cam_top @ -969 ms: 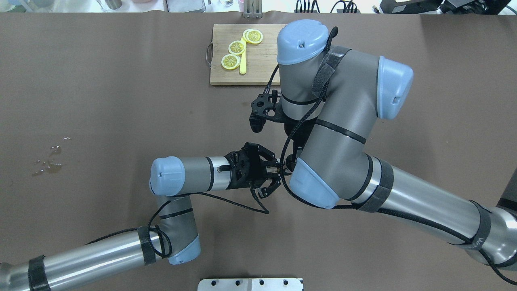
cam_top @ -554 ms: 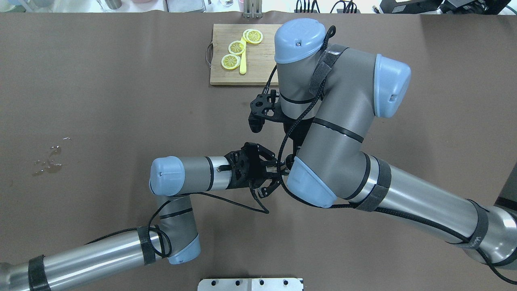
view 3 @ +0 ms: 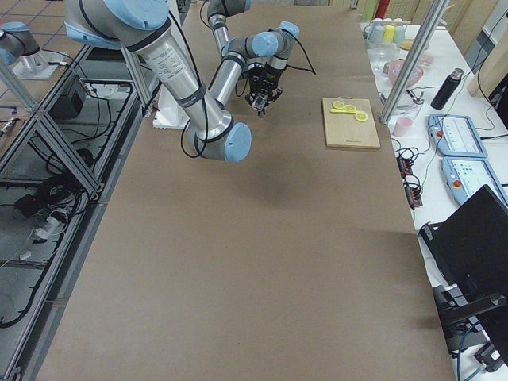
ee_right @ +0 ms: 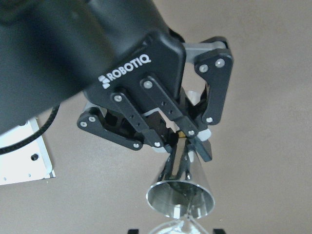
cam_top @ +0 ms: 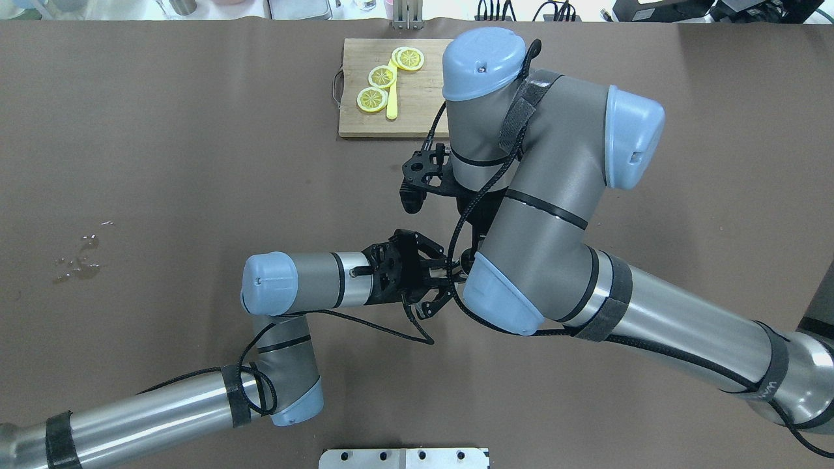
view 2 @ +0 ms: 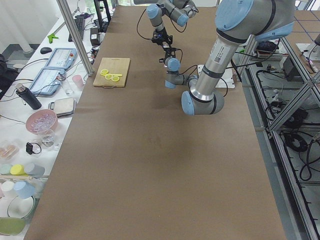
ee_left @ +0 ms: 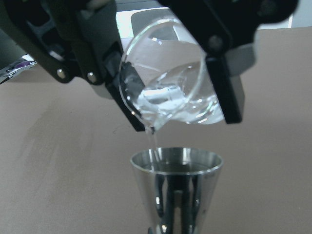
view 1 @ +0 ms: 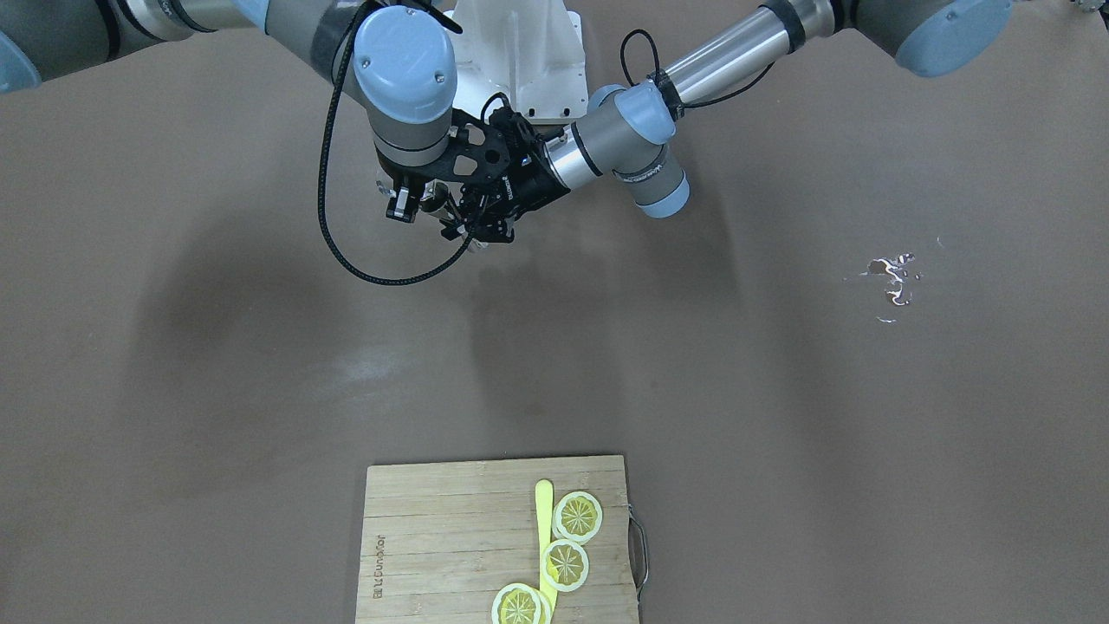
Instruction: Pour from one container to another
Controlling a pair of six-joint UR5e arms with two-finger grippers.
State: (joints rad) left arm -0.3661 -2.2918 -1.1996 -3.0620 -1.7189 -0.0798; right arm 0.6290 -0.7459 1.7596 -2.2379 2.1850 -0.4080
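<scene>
In the left wrist view the clear glass (ee_left: 168,83) is tipped steeply over the steel jigger (ee_left: 176,190). A thin stream of water runs from its lip into the jigger's upper cup. My right gripper (ee_left: 185,114) is shut on the glass, one black finger on each side. The right wrist view shows my left gripper (ee_right: 187,141) shut on the narrow waist of the jigger (ee_right: 181,192), which stands upright. Overhead, the left gripper (cam_top: 443,280) reaches under the right arm, which hides the glass and the right gripper. The two grippers meet near the robot's base (view 1: 450,212).
A wooden cutting board (cam_top: 417,111) with lemon slices and a yellow knife lies at the far side. A small water spill (cam_top: 78,257) sits on the brown table at the left. A white mounting plate (cam_top: 404,458) is at the near edge.
The right arm's wrist has shifted slightly to the left in the overhead view. The left arm has stayed in place.
</scene>
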